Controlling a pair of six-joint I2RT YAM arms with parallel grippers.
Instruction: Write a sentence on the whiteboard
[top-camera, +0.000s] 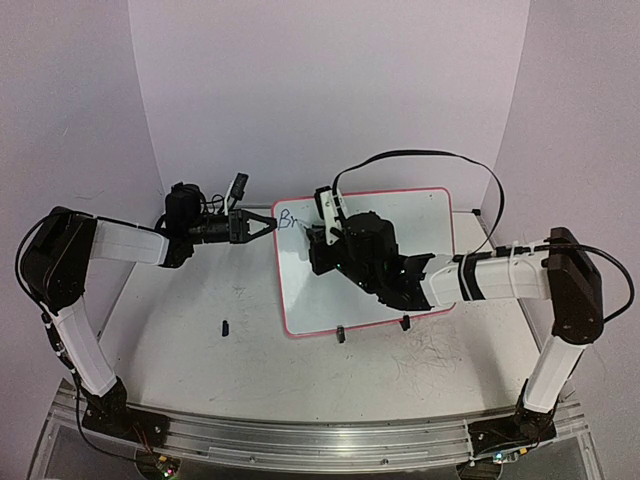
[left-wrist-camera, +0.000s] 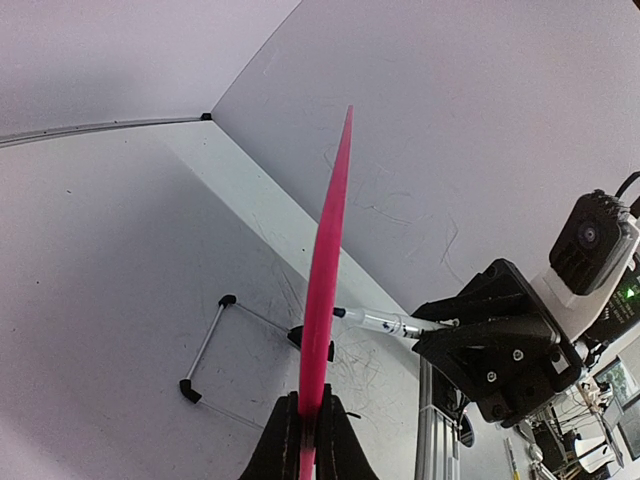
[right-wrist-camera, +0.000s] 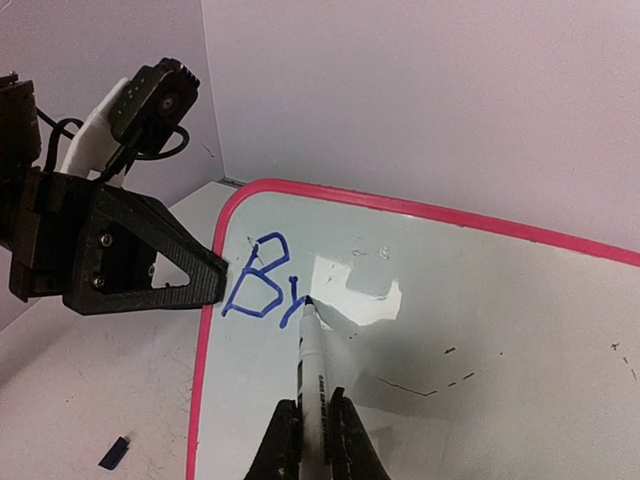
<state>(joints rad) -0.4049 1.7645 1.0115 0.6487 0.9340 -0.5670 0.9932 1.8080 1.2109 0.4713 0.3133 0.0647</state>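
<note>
The whiteboard (top-camera: 440, 215) with its red-pink rim stands propped up on the table and shows in the right wrist view (right-wrist-camera: 500, 330). The sentence (right-wrist-camera: 262, 282) stands as the blue letters "Br" near the board's top left corner, also in the top view (top-camera: 289, 219). My right gripper (right-wrist-camera: 312, 425) is shut on a white marker (right-wrist-camera: 314, 372), tip touching the board at the end of the "r". My left gripper (left-wrist-camera: 311, 425) is shut on the board's pink rim (left-wrist-camera: 328, 260), seen edge-on, at the left edge (top-camera: 268, 226).
A small dark blue marker cap (top-camera: 225, 326) lies on the table left of the board, also in the right wrist view (right-wrist-camera: 115, 453). Two black clip feet (top-camera: 341, 334) stand at the board's near edge. Grey scribbles (top-camera: 440, 355) mark the tabletop. A thin wire stand (left-wrist-camera: 210, 345) lies beyond the board.
</note>
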